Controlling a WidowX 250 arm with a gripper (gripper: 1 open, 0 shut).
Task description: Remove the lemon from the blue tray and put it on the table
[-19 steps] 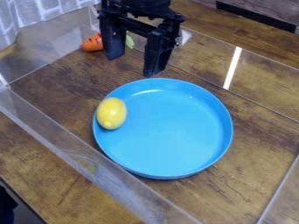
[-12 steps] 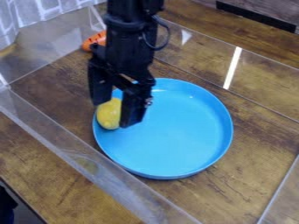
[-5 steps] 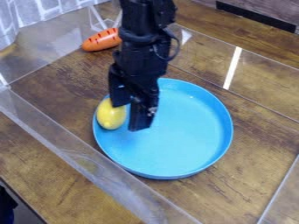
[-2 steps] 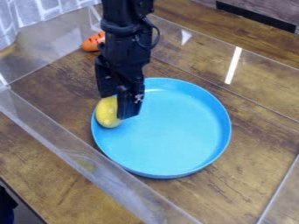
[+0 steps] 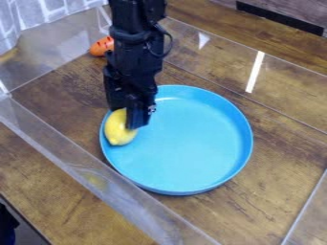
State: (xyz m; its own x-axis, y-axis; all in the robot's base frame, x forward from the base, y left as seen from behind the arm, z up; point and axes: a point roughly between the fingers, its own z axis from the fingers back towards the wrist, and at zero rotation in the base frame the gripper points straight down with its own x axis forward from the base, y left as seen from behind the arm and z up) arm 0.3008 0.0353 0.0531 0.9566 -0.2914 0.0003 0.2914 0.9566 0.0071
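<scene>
The small yellow lemon [image 5: 117,131] lies in the left part of the round blue tray [image 5: 192,153], close to its rim. My black gripper [image 5: 126,115] comes straight down onto the lemon. Its fingers [image 5: 141,115] stand on either side of the fruit's top and hide its upper right part. The gap between fingers and lemon does not show, so I cannot tell whether they press on it. The tray rests on the dark brown wooden table [image 5: 274,86].
An orange carrot [image 5: 98,46] lies on the table behind the arm, at the back left. Clear plastic walls [image 5: 52,115] run along the table's left and front edges. Bare wood lies to the right of the tray and behind it.
The gripper has moved forward and a little left from behind the tray's back rim and dropped onto the lemon, and its fingers have drawn closer together. The lemon and tray have stayed in place.
</scene>
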